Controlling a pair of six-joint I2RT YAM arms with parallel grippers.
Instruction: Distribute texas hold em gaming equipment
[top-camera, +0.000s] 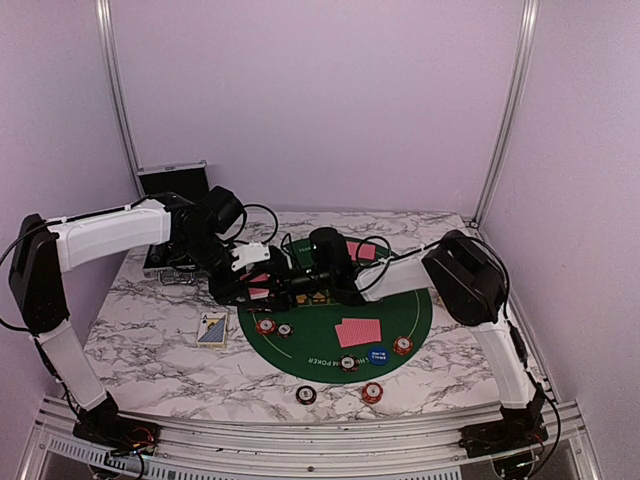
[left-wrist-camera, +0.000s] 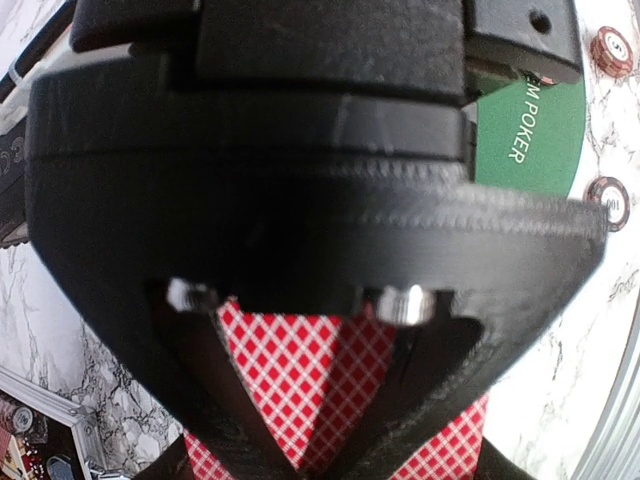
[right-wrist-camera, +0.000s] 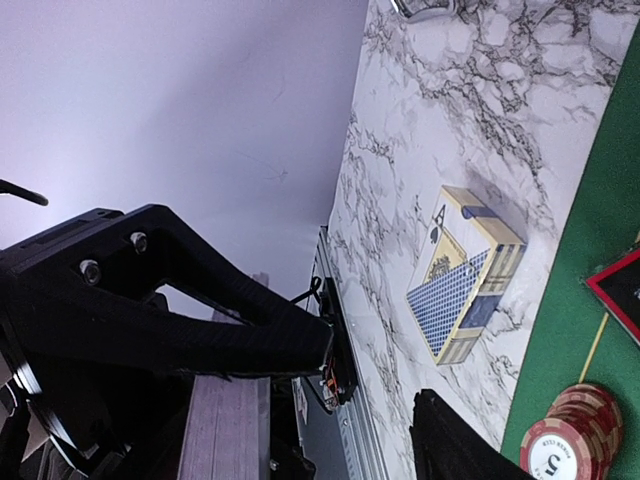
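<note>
Looking from the left, I see the left arm (top-camera: 105, 230) rise from its base, bend at the elbow and stretch rightward over the marble table (top-camera: 150, 350), with its wrist tipped down at the far left edge of the green mat (top-camera: 320, 345). The left gripper (top-camera: 258, 283) is clamped on red-backed cards (left-wrist-camera: 300, 370). In its wrist view a finger of the right gripper forms a V over the checked backs.

Nearer me, a blue-and-gold card box (top-camera: 212, 328) lies on the marble just off the mat. On the mat sit a chip stack (top-camera: 265, 325), two face-down cards (top-camera: 360, 330) and a blue button (top-camera: 376, 356).

From its raised elbow, the right arm (top-camera: 460, 275) reaches left and low over the mat. The right gripper (top-camera: 290, 285) is close beside the left one, jaws apart with the same cards between them.
</note>
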